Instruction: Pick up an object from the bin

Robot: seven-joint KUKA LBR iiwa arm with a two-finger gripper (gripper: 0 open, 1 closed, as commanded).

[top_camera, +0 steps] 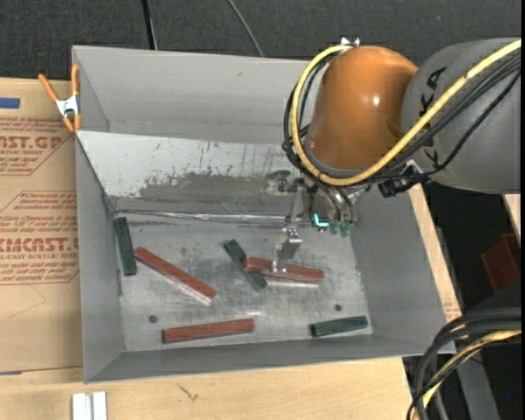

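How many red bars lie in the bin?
3. One red bar lies slanted left of centre, one along the lower wall, one right of centre under the gripper. The arm could hide others.

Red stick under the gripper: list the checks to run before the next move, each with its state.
1. The gripper is above the red stick, right of centre in the bin: ok.
2. The red stick lies flat on the floor: not ok; its left end rests on a green stick.
3. The red stick is free of neighbours: not ok; a green stick lies under its left end.
4. The red stick is away from the bin walls: ok.
5. The gripper touches the red stick: cannot tell.
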